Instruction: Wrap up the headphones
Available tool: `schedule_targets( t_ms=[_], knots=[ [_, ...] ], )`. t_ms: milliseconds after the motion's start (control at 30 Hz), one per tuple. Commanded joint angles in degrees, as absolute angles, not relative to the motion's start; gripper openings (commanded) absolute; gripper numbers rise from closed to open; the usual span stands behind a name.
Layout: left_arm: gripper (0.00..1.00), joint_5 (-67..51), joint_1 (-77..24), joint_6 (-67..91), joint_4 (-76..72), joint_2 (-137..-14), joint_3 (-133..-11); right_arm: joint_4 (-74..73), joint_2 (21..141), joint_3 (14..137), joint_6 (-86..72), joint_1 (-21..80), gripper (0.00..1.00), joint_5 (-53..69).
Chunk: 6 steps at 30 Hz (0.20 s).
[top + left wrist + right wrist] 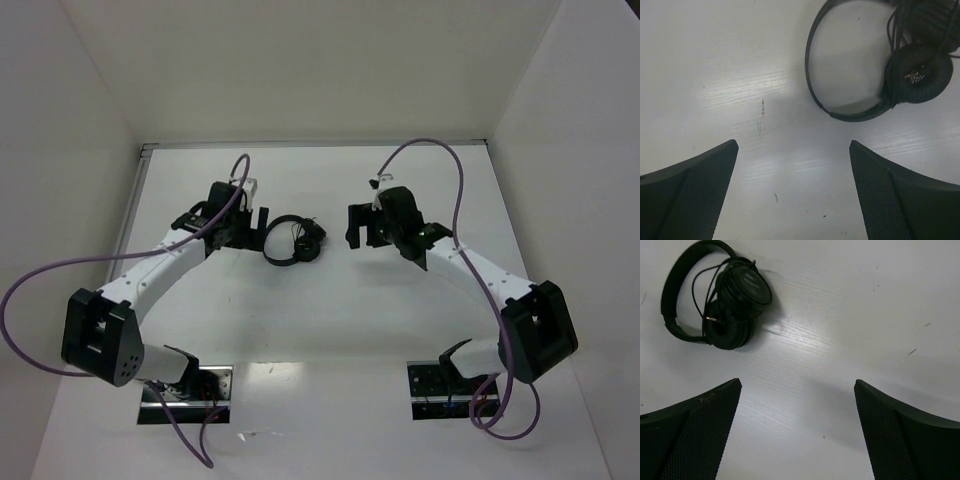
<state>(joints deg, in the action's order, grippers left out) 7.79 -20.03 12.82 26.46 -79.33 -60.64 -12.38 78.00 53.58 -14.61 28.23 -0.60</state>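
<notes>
looking at the headphones (293,241) here, lying flat on the table (330,330) between my two grippers, closer to the left one. left gripper (257,226) and right gripper (356,228) are both spread wide with nothing in either. my guess is they're light, so they'll skid if i nudge them. the headband (669,295) looks thin and springy, probably the best place to pinch. the ear pads (742,290) look soft and squashy, so poor grip there. the cord (699,287) is thin and floppy, looped loosely over the pads with the plug (711,318) free, so i reckon it'll slip loose easily.
</notes>
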Motion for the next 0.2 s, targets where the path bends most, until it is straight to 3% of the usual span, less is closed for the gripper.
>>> schedule_targets(
  t_ms=[0,167],
  knots=[
    [1.00,5.98,-19.86,16.26,21.45,-76.74,-57.14,-6.95,75.85,50.98,-13.10,27.77,1.00,-0.35],
    [1.00,7.21,-19.86,16.79,20.22,-74.98,-53.44,-6.94,75.85,49.66,-12.22,27.77,1.00,0.88]
  ],
)
